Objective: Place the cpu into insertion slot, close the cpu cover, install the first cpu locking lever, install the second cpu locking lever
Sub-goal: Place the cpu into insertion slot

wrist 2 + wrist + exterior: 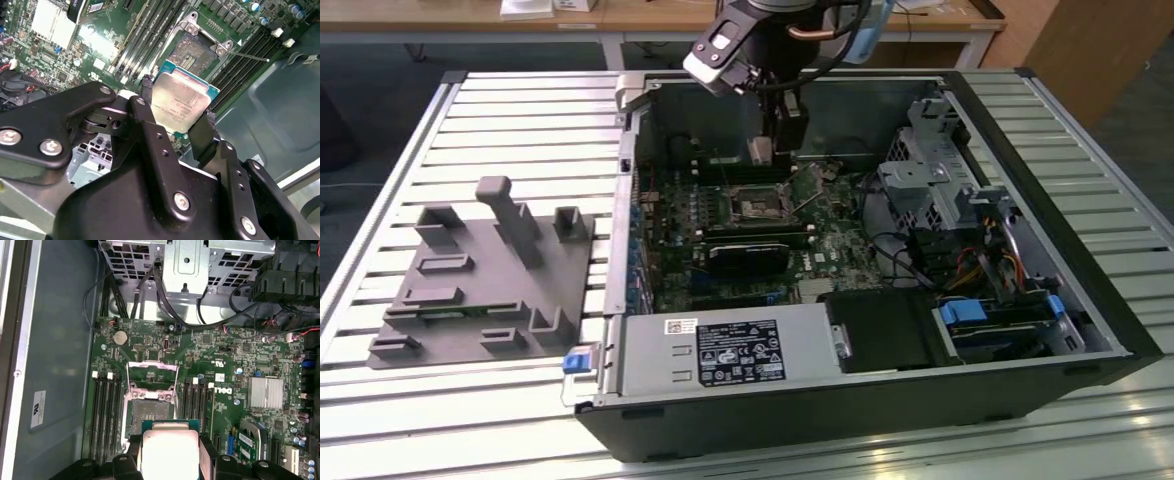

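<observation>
My gripper [765, 150] is shut on the cpu [181, 100], a flat square chip with a silver-grey top and a green edge, clamped between the two black fingers [145, 107]. The chip [170, 452] hangs above the motherboard, a short way off the insertion slot [149, 412]. That socket [197, 52] lies bare with its dark contact field showing. The cpu cover [152, 371], a thin silver frame, stands swung open at the socket's far side. A thin wire locking lever [250, 56] sticks out beside the socket. In the exterior view the socket [754, 203] sits just below the held chip [759, 152].
The open computer case [1067, 250] walls in the board. Memory slots [105, 415] flank the socket on both sides. A black card [750, 253], a labelled power supply [720, 352] and drive cages with cables [947, 190] crowd the case. A grey fixture block [480, 270] lies outside.
</observation>
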Robot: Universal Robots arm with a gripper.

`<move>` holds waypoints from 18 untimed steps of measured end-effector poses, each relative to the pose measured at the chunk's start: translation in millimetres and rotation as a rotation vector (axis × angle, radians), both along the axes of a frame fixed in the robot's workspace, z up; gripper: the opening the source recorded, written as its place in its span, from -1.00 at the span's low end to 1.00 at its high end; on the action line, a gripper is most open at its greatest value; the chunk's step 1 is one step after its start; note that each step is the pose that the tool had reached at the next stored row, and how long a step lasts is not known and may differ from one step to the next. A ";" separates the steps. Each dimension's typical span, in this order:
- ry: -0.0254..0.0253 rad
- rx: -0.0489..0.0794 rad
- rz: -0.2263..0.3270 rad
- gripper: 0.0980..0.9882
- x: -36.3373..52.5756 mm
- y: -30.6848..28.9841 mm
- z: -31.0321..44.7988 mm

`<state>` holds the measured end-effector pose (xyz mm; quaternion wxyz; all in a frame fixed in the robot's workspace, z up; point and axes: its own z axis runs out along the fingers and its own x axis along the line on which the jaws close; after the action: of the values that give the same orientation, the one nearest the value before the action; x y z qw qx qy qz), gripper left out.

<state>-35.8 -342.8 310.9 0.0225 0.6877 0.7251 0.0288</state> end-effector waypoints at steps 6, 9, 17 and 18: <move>0.0000 0.000 -0.003 -0.01 0.1 3.9 -10.6; -0.0002 0.000 -0.006 -0.01 0.2 7.1 -16.1; -0.0001 0.000 -0.021 -0.01 0.2 9.2 -30.5; 0.0000 0.000 -0.024 -0.01 0.2 9.7 -32.5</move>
<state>-35.6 -333.1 278.4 0.0229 0.6963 0.7169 0.0285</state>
